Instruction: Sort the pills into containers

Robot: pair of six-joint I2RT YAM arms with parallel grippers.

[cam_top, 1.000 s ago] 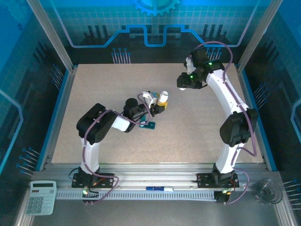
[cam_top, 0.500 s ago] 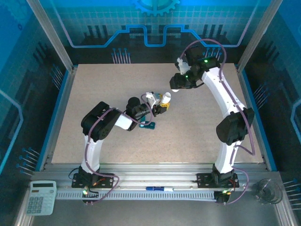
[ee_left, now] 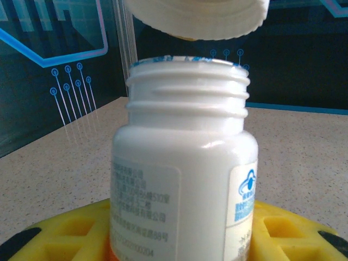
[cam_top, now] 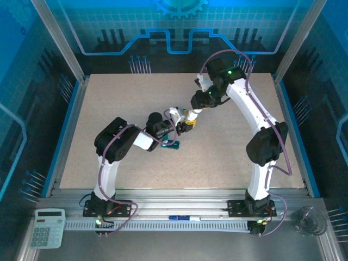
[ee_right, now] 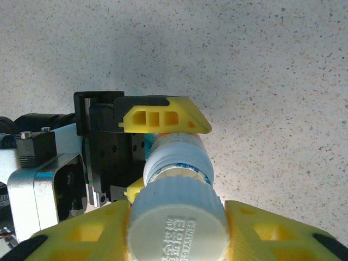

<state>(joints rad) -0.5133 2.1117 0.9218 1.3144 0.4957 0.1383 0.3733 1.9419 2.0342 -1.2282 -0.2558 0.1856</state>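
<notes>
My left gripper is shut on a white pill bottle, its yellow fingers clamping the body low down. The bottle's threaded mouth is uncovered. My right gripper is shut on the white ribbed cap, held between yellow fingers. The cap hangs just over the bottle's mouth, with a thin gap between them. The teal container lies on the table beside the left wrist. The pills are out of view.
A speckled beige table is fenced by blue walls at the sides. On the front rail lie a calculator, a blue pen and a clear round object.
My right arm has swung left, bringing the cap from the back right to just above the bottle. The left gripper with the bottle has barely shifted.
</notes>
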